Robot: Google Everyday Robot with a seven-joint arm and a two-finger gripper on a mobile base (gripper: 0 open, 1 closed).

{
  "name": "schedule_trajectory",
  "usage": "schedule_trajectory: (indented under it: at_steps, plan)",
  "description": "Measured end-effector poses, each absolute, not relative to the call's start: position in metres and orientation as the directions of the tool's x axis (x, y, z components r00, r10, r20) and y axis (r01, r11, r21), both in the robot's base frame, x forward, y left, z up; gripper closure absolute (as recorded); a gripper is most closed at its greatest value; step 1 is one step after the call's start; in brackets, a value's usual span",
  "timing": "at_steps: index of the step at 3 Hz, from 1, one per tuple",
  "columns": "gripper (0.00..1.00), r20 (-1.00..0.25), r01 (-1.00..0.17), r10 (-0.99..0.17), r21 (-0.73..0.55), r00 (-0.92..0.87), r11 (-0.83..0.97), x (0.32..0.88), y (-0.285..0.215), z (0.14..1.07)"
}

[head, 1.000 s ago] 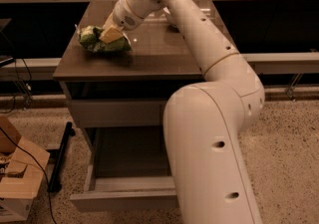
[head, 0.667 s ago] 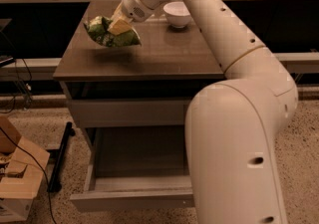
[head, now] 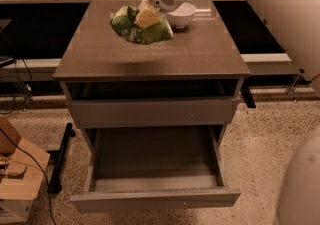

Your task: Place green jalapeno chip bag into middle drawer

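Clutching green jalapeno chip bag (head: 136, 32), claw (head: 148, 17) above cabinet top (head: 150, 61)

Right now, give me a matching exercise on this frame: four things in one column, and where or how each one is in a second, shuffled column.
1. crinkled green jalapeno chip bag
2. small white bowl
3. grey-brown middle drawer
4. brown cardboard box

A. pulled open
B. on the floor at the left
C. standing at the back of the cabinet top
D. clamped in the gripper, above the cabinet top

Pairs: 1-D, 2-C, 3-A, 4-B
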State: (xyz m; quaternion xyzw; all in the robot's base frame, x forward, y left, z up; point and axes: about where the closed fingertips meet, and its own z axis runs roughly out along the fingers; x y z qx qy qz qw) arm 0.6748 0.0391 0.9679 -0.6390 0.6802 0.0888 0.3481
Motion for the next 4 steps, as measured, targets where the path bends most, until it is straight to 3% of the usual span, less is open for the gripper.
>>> schedule_trajectory:
  at_steps: [2,4]
  plan:
    - [1.00,-0.558,-0.924,-0.777,-0.047,-0.292,0.381,0.548,-0.019,0.904]
    - [1.00,-0.521,-0.853,-0.677,0.264,-0.520,0.451,0.509,-0.006,0.719]
